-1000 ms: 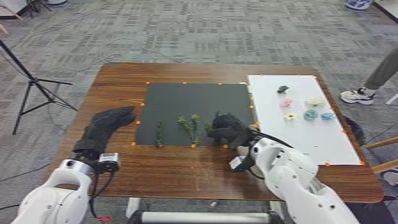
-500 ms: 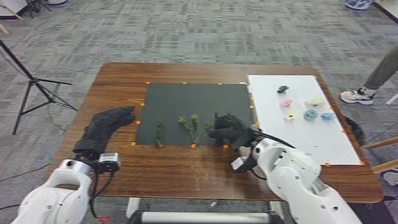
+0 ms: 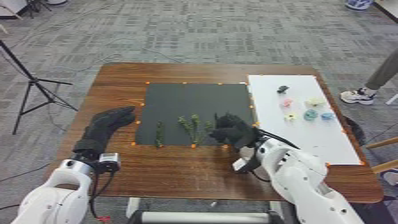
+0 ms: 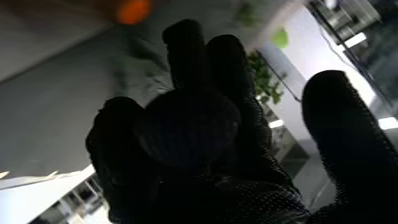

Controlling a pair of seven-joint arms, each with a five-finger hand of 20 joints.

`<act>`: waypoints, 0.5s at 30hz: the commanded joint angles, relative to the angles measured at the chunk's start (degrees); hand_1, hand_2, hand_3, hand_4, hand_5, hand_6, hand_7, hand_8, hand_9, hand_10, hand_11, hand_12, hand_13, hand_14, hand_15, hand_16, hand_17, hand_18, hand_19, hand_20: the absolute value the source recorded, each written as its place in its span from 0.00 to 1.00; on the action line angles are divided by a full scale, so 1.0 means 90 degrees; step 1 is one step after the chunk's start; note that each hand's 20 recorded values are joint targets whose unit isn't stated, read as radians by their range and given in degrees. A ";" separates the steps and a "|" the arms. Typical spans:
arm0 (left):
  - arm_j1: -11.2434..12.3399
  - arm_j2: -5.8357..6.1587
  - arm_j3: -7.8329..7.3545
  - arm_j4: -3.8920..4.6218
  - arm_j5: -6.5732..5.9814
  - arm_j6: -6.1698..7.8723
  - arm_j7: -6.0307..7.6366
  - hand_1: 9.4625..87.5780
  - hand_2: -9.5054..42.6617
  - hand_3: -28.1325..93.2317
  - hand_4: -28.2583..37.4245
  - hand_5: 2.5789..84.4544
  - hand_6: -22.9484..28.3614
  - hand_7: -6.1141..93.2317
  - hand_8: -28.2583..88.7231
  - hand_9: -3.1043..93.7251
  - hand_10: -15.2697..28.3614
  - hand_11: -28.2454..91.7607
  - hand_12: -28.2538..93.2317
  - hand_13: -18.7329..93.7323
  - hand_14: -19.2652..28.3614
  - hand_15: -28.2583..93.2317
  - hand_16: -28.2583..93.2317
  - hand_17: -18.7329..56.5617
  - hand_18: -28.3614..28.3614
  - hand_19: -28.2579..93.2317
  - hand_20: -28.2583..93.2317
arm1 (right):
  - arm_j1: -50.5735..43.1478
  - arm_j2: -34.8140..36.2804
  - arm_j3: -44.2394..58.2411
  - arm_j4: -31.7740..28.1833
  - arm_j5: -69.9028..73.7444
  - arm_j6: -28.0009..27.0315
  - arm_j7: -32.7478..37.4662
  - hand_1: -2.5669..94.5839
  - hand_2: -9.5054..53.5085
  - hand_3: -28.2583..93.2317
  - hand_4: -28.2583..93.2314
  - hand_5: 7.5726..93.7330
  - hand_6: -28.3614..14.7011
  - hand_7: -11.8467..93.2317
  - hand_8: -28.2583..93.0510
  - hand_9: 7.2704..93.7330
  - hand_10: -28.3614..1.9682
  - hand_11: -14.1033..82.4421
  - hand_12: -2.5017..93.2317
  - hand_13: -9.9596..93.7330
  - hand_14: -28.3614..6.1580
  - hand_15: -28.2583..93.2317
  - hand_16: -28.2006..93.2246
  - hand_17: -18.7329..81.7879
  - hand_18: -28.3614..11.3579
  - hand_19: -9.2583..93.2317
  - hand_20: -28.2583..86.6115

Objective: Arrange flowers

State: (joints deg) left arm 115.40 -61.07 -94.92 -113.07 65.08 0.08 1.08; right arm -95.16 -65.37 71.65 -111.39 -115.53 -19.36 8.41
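My worry is the right hand (image 3: 233,131), low over the near right part of the black mat (image 3: 195,92), beside the rightmost green sprig (image 3: 210,126). Its fingers look mostly closed, with the thumb folded in, and I can't make out anything gripped. If I close from here, the dark glove hides the stem from me, so I could pinch only leaves, or nothing — and a sideways nudge could roll that thin sprig off its line or push it into the forked middle sprig (image 3: 189,125). Pressing down too hard might crush the foliage against the counter (image 3: 178,170). The left sprig (image 3: 160,134) is slim, straight and dark green, well clear; the middle one is bushier and lighter. On the white sheet (image 3: 311,145) to the right sit the blooms: pink (image 3: 287,103), cream (image 3: 314,101), small yellow (image 3: 290,117), teal (image 3: 310,115), pale blue (image 3: 328,116) and, farthest, a dark one (image 3: 282,89). The left hand (image 3: 111,120) rests left of the mat, fingers extended.
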 commanded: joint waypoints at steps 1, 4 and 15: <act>-0.0052 -0.0004 0.0062 0.0024 0.0000 -0.0105 -0.0063 0.14 0.20 0.78 0.05 0.53 0.54 0.20 0.18 0.52 0.68 0.39 0.33 0.47 0.80 0.38 0.24 0.25 0.74 0.29 0.35 | -0.0021 0.0611 0.0864 -0.0886 0.0000 0.1100 -0.0733 0.27 0.16 0.78 0.17 0.53 0.54 0.61 0.12 0.81 0.44 0.31 0.22 0.91 0.61 0.66 0.50 0.70 0.23 0.98 0.69; -0.0033 0.0017 0.0050 0.0018 -0.0006 -0.0123 -0.0070 0.15 0.20 0.78 0.05 0.53 0.54 0.20 0.18 0.52 0.68 0.39 0.33 0.47 0.80 0.38 0.24 0.25 0.74 0.29 0.35 | -0.0089 0.1081 0.1071 -0.0787 -0.0476 0.2076 -0.0768 0.32 0.05 0.79 0.16 0.50 0.55 0.50 0.14 0.71 0.43 0.32 0.23 0.82 0.51 0.64 0.48 0.62 0.21 0.90 0.66; 0.0033 0.0052 -0.0048 -0.0030 -0.0013 -0.0016 0.0030 0.14 0.20 0.78 0.04 0.53 0.54 0.20 0.18 0.52 0.68 0.39 0.33 0.47 0.80 0.38 0.24 0.25 0.74 0.29 0.35 | 0.0394 0.2365 0.1110 0.0704 -0.2100 0.2638 -0.1026 0.41 0.00 0.81 0.09 0.46 0.68 0.47 0.13 0.63 0.52 0.33 0.24 0.86 0.66 0.71 0.49 0.70 0.30 0.99 0.67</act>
State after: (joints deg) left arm 115.08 -60.62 -94.73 -112.95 65.05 -0.24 1.05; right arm -95.08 -49.69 81.49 -112.60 -131.03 6.24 -0.37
